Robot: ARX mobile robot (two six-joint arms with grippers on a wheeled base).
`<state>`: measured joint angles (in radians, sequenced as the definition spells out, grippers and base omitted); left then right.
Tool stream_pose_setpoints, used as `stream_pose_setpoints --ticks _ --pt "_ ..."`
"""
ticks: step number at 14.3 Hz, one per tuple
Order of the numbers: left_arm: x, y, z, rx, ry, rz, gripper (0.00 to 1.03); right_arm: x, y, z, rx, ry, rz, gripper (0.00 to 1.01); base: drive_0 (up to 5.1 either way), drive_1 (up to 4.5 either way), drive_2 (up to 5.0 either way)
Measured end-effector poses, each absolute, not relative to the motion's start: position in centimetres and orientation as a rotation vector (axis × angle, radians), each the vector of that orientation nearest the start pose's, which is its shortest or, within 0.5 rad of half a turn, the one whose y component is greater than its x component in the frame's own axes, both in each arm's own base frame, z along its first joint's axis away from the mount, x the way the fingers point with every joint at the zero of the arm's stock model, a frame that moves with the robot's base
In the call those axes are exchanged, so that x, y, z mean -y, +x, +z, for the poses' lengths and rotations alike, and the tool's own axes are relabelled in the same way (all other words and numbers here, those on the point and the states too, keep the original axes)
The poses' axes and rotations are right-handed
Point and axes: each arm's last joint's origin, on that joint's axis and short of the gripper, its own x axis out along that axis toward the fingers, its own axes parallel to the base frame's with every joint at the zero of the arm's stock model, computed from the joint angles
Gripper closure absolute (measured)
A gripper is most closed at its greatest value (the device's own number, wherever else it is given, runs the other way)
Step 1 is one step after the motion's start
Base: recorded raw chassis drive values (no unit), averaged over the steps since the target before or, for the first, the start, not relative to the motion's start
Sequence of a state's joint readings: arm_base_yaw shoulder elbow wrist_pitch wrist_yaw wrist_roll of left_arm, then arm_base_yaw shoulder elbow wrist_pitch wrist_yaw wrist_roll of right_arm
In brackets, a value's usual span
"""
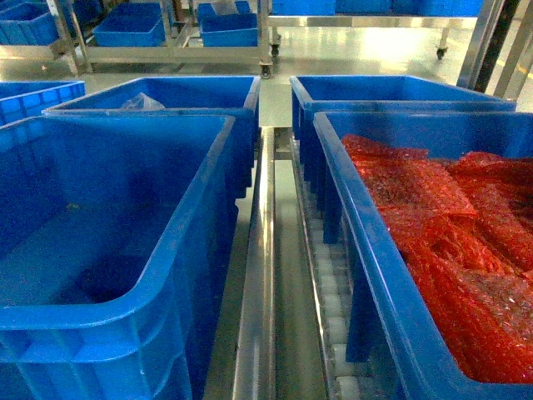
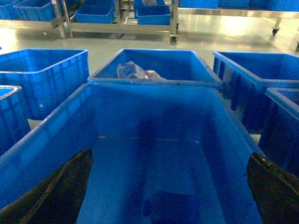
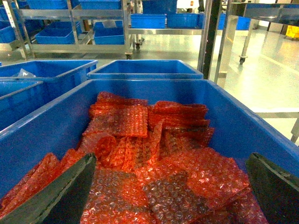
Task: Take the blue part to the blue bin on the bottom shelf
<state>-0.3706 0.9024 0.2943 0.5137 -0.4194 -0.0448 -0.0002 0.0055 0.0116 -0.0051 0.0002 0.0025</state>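
The left gripper's (image 2: 169,156) fingers (image 2: 65,186) stood spread wide at 7 and 5 o'clock of its wrist view, with nothing between them. They hung over a bin with a dark blue patch on its floor. The right gripper (image 3: 170,158) was spread just as wide and held nothing. It hung above a second bin (image 3: 154,83) heaped with red bubble-wrap packets (image 3: 126,121).

At 12 o'clock beyond the near left bin stood a rear bin (image 2: 154,52) holding a crumpled clear bag (image 2: 133,71). Between the two near bins ran the shelf's steel rail (image 1: 258,275), with white rollers (image 1: 329,292) just to its 3 o'clock side.

I could not make out a blue part for certain in any view, so I could not tell where it lay or whether it was wrapped.

A red packet would probably handle as light, soft and slippery. The film would give under the pads, and neighbouring packets could drag along. A pinch across a packet's middle, where the fingers could bite through the padding to whatever is inside, looked safer than taking a loose edge.
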Motion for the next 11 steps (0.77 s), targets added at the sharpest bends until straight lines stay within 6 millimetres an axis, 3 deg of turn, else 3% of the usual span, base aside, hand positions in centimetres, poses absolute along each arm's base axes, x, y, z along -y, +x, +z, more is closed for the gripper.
stream_pose_setpoints --ticks 4,5,8,11 --pt "5.6 17.7 21.2 -0.076 -0.009 0.048 0.06 0.0 9.7 16.7 0.001 0.002 0.0 0.03 0.0 0.0 0.0" --pt "4.8 17.2 21.2 0.006 -0.023 0.0 0.23 0.0 9.7 16.7 0.001 0.002 0.0 0.03 0.0 0.0 0.0" --pt "2.7 15.3 19.2 -0.013 -0.015 0.004 0.67 0.0 9.7 16.7 0.001 0.002 0.0 0.03 0.0 0.0 0.0" --pt "1.4 13.9 18.2 -0.011 -0.015 0.005 1.01 0.0 9.7 16.7 0.001 0.002 0.0 0.03 0.0 0.0 0.0"
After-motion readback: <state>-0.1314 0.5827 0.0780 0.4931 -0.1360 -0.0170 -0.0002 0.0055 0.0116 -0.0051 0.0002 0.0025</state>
